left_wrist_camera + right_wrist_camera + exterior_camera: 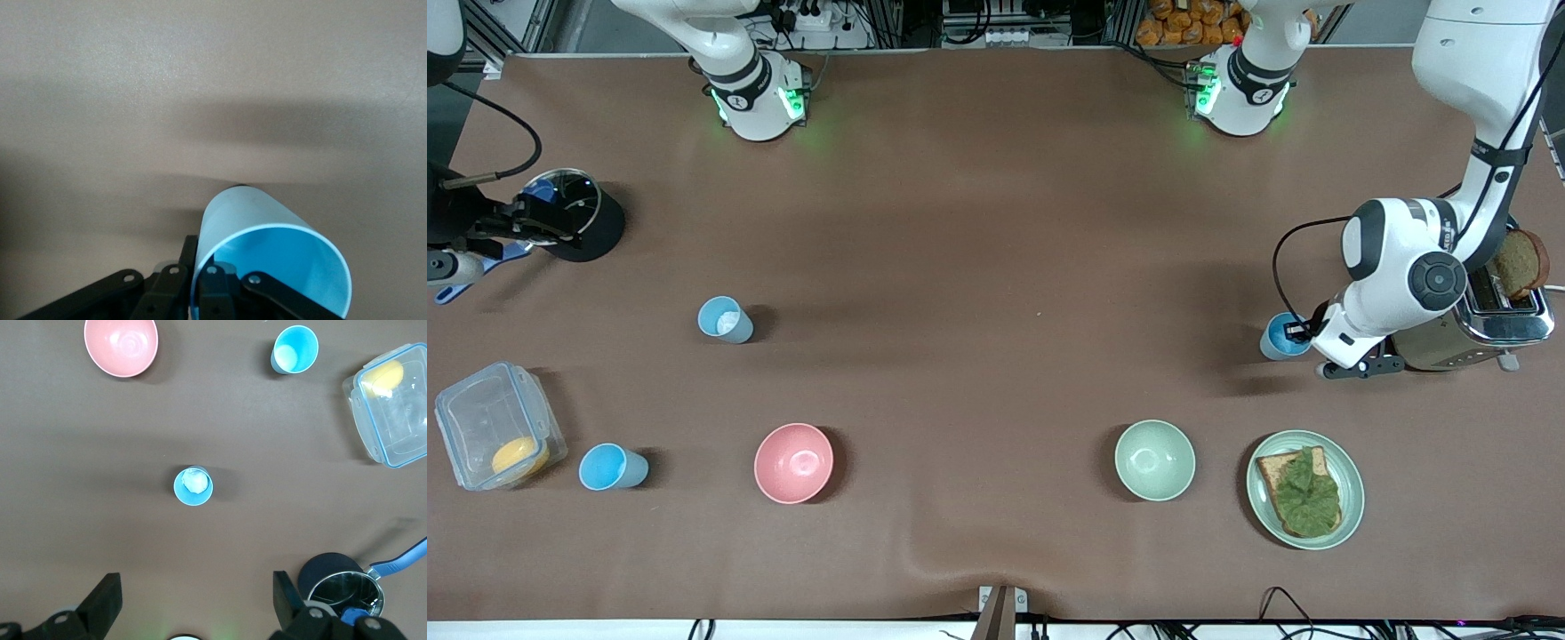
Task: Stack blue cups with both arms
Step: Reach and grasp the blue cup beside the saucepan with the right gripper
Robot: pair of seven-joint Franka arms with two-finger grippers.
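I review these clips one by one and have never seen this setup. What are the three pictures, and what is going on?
Two white robot arms work at a brown table. One picture looks down from across it; the other two come from cameras on each arm's wrist. The left gripper grips a blue cup by its rim beside the toaster. The right gripper hangs open over the table near a black pot. Two more blue cups stand free, among bowls and a sandwich plate.

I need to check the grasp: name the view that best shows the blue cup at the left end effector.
The left wrist view: the blue cup fills the foreground, its rim against a finger. The front view shows only part of it beside the left end effector, near the toaster. The right wrist view misses it.
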